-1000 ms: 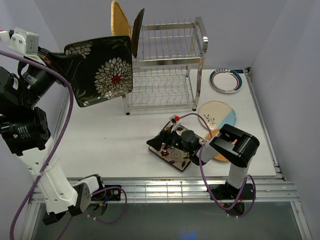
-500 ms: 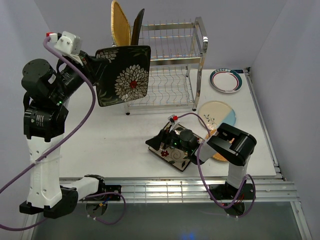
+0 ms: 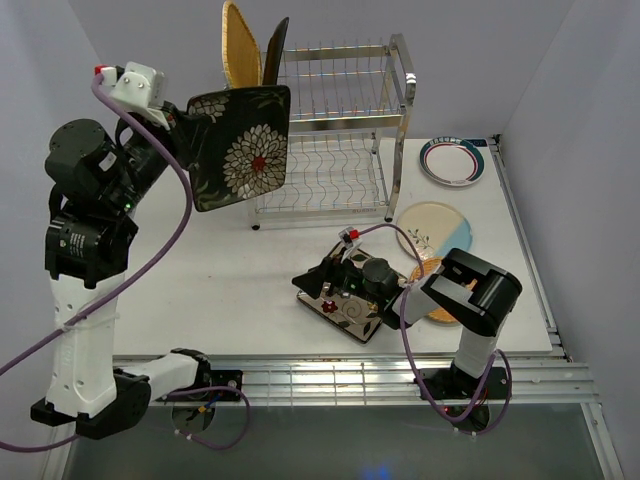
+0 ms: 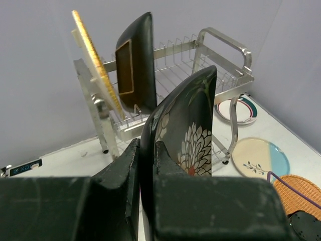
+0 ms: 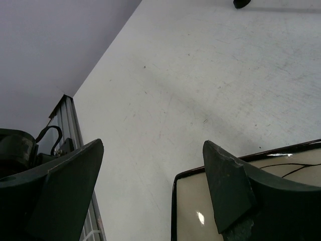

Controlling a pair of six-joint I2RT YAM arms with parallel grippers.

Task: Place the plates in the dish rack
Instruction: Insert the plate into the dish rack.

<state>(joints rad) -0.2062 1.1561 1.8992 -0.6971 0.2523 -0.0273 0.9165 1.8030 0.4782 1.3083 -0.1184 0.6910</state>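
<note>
left gripper: high above the left side of the table; jaws clamped on the rim of the black flowered plate, one finger on each face
black flowered plate: in the air, well clear of the table; stands almost on edge, flowered face toward the near side; just beside the left end of the dish rack, about level with its upper shelf; not in any slot
dish rack: far middle of the table; two wire shelves between shiny posts; two plates stand at the left end of the upper shelf
woven plate: leftmost in the rack; on edge, leaning left
dark plate: just right of the woven plate, on edge; the left wrist view shows its back with a tan square foot
right gripper: low over the near middle of the table; jaws wide apart, holding nothing
cream square plate: flat on the table under the right gripper; dark rim, glossy cream inside; one corner lies below the gap between the fingers; whether a finger touches it, cannot tell
teal-rimmed plate: flat at the far right
cream-and-blue plate: flat, right of the rack, nearer than the teal-rimmed plate
second woven plate: flat at the near right, mostly hidden under the right arm
</note>
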